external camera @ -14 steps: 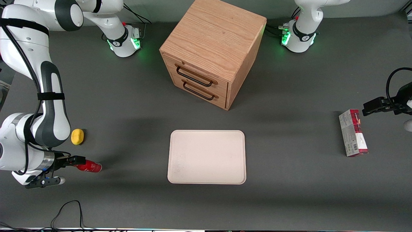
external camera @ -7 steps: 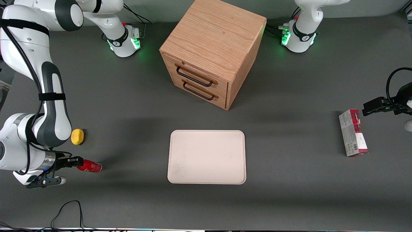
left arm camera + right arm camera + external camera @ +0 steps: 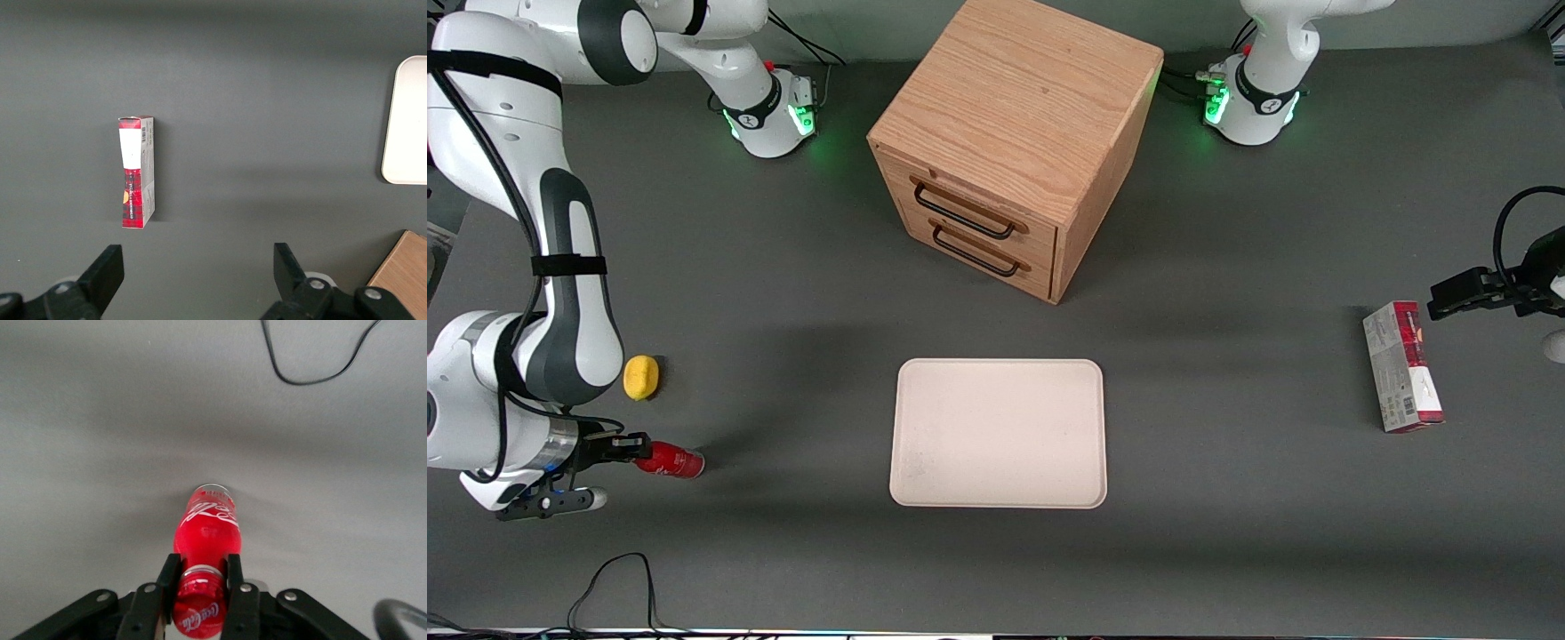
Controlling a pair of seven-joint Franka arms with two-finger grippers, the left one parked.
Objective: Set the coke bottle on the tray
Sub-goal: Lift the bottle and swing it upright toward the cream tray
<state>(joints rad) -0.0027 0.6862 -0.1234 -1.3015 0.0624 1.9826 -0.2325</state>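
Coke bottle [image 3: 670, 460] gripped at neck, lower left of front view.
Stood on bench [image 3: 1227, 551]; gripper [image 3: 201, 590] fingers [image 3: 165, 581] closed around neck; well apart from tray [image 3: 999, 433].

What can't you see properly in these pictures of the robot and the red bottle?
- Coke bottle: front view, its cap end is hidden by the gripper.
- Coke bottle's underside: right wrist view, it faces away from the camera.
- Carton: front view, print too small to read.
- Tray: left wrist view, cut off by the edge.

Robotics lab: bench-mounted arm bases [image 3: 769, 116].
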